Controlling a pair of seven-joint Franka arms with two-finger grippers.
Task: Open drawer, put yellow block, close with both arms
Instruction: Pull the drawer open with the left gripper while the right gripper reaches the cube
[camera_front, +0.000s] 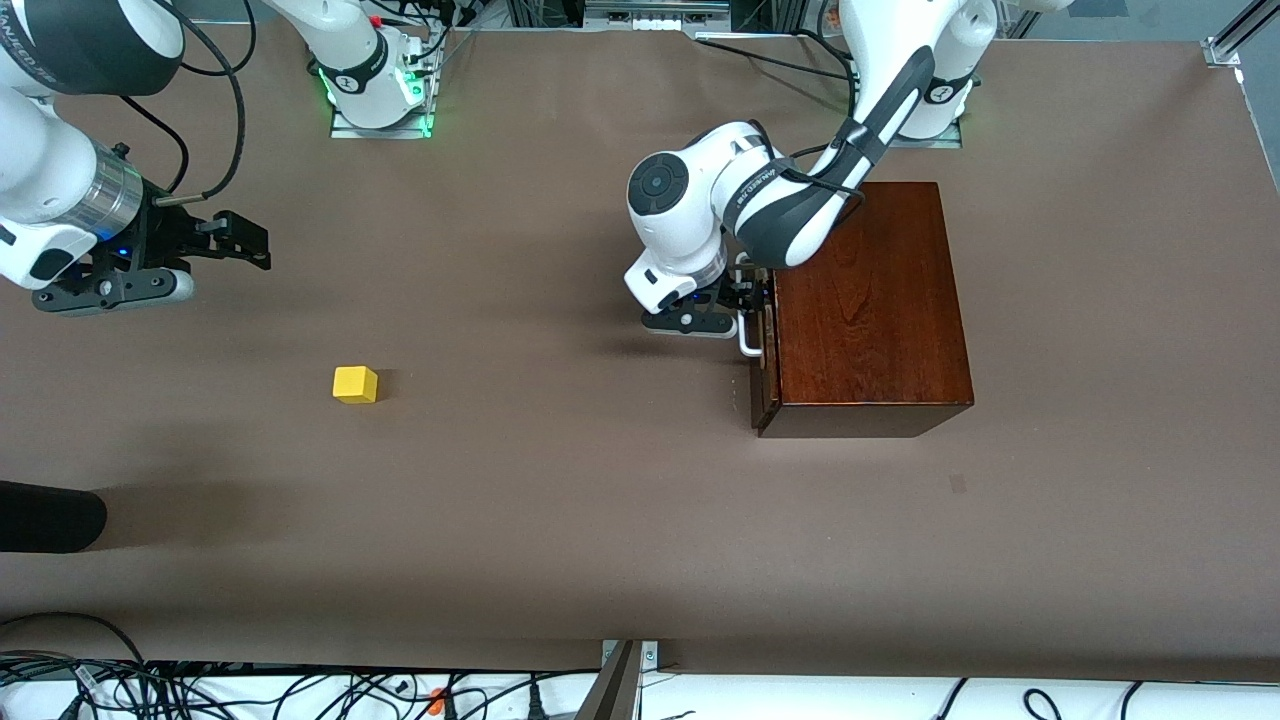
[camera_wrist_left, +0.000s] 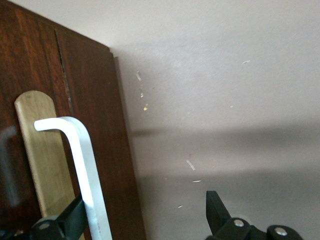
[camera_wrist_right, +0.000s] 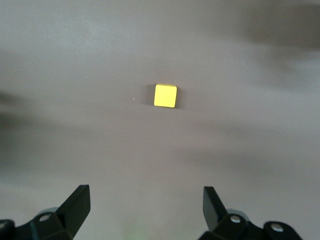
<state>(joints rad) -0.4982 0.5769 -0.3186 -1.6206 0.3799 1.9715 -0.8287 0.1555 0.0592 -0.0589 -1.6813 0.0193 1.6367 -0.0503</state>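
The box (camera_front: 870, 300) is dark reddish-brown wood with visible grain and a glossy finish, and the drawer (camera_wrist_left: 75, 125) front matches it. On that front, the handle (camera_wrist_left: 85, 170) looks smooth and white against a pale matt wooden strip (camera_wrist_left: 42, 155). The table (camera_front: 560, 500) beneath is matt brown, the yellow block (camera_front: 355, 384) plain and smooth.

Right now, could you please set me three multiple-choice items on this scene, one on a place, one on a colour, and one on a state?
1. Where is the block?
A. on the table
B. in the drawer
C. on the box

2. What colour is the drawer's handle?
A. black
B. white
C. yellow

3. How is the right tool?
A. shut on the block
B. shut, empty
C. open, empty

Answers:
1 A: it lies on bare table, toward the right arm's end.
2 B: the bar shows white against the drawer front, with the left tool around it.
3 C: its fingers stand apart above the block.
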